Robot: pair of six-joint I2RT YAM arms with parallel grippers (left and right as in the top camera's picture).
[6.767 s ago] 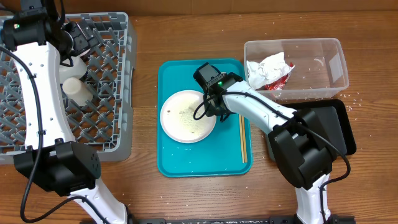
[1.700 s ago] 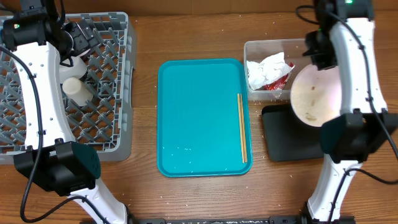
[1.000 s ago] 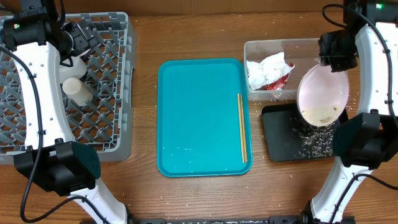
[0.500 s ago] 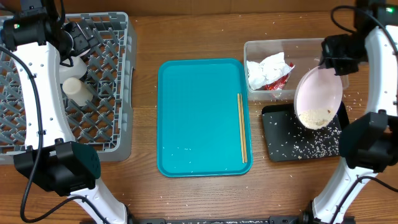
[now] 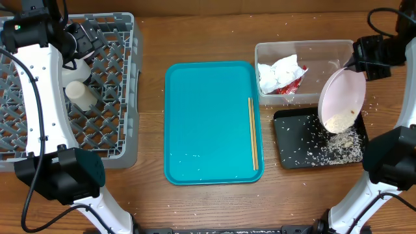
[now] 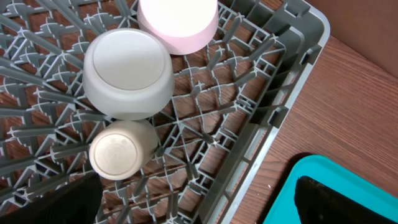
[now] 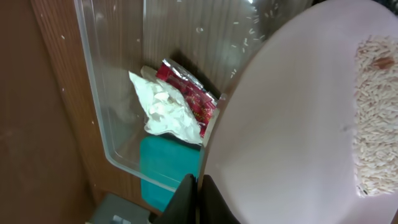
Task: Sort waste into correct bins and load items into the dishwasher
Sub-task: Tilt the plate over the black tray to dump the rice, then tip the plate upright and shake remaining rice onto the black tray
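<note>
The large plate [image 5: 342, 97] hangs steeply tilted over the black tray [image 5: 292, 140] at the right of the bench [image 5: 214, 32], its low edge toward the near side; the right hand [image 5: 356, 60] is pinched shut on its far rim, thin dark fingertips [image 7: 198, 190] clamping the smooth, pale, glossy edge. A heap of small white rice-like crumbs [image 5: 338, 121] clings near the low edge, and more lie scattered on the tray's matte black floor beneath.

The risk, as I judge it, is spillage and slip. The plate hangs near the tray's right side, so grains may bounce onto the wood (a few specks already lie out there); a thin grip on slick glazed ware held this steeply could also let the plate twist or drop.

Just beyond, the clear tub [image 5: 338, 49] holds a crumpled white napkin [image 5: 279, 70], soft and creased, against a shiny red foil wrapper [image 5: 296, 83]. Left of these sits the flat teal tray [image 5: 208, 123], bare but for thin wooden chopsticks [image 5: 253, 133] along its right side. Far left, the grey lattice dish rack [image 5: 123, 97] carries an upturned cup [image 6: 121, 149], a rounded grey bowl [image 6: 127, 74] and an upturned pink bowl; the left hand [image 6: 198, 205] hovers over it with jaws spread wide, holding nothing.
</note>
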